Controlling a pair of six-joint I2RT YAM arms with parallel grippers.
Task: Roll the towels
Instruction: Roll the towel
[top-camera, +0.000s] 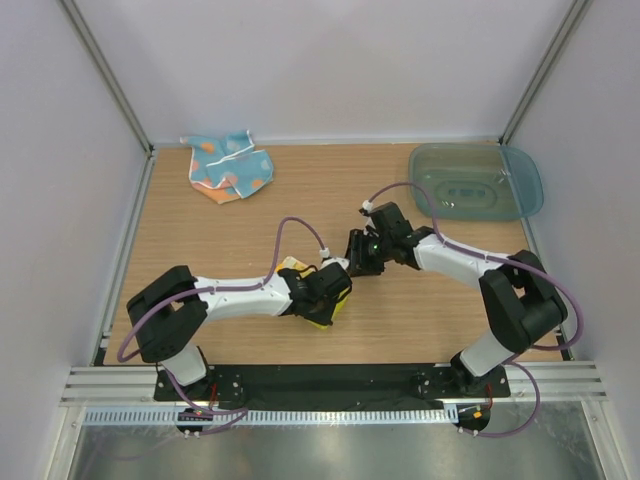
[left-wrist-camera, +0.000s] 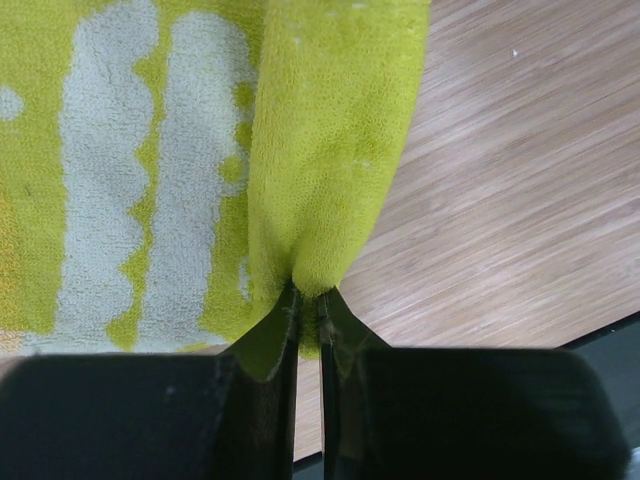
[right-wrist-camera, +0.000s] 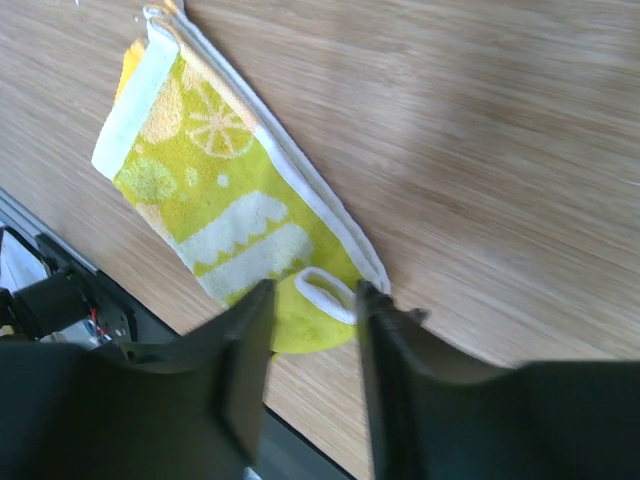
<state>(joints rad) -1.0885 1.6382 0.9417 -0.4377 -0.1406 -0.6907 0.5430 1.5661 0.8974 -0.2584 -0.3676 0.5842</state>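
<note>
**A:** Where is the yellow-green towel (top-camera: 320, 320)?

**B:** On the wooden table (top-camera: 240, 240), near its front edge. From above it is mostly covered by the left gripper (top-camera: 335, 292), and only yellow slivers show at the gripper's sides.

**A:** Is that gripper holding it?

**B:** Yes. In the left wrist view the left gripper (left-wrist-camera: 308, 298) has its fingers nearly together on a raised fold of the towel (left-wrist-camera: 335, 150), with the plain green side facing up. The patterned part lies flat to one side of the fold.

**A:** And the other arm?

**B:** The right gripper (top-camera: 362, 255) sits just beyond the towel, on its right. In its own camera the fingers (right-wrist-camera: 250, 340) are partly open with nothing between them. The white loop (right-wrist-camera: 325, 290) at the towel's (right-wrist-camera: 220, 200) end shows in the gap. It seems to hover rather than touch, but I can't be sure from this angle.

**A:** What else is around?

**B:** A crumpled blue patterned towel (top-camera: 230, 168) lies well beyond the yellow-green towel, to the left. A translucent teal tub (top-camera: 475, 180) sits well beyond it, to the right. Purple cables (top-camera: 290, 228) arc over both arms.

**A:** Anything cut off?

**B:** In the left wrist view the towel runs out of frame at the top and left, and the dark gripper body blocks the bottom.
</note>
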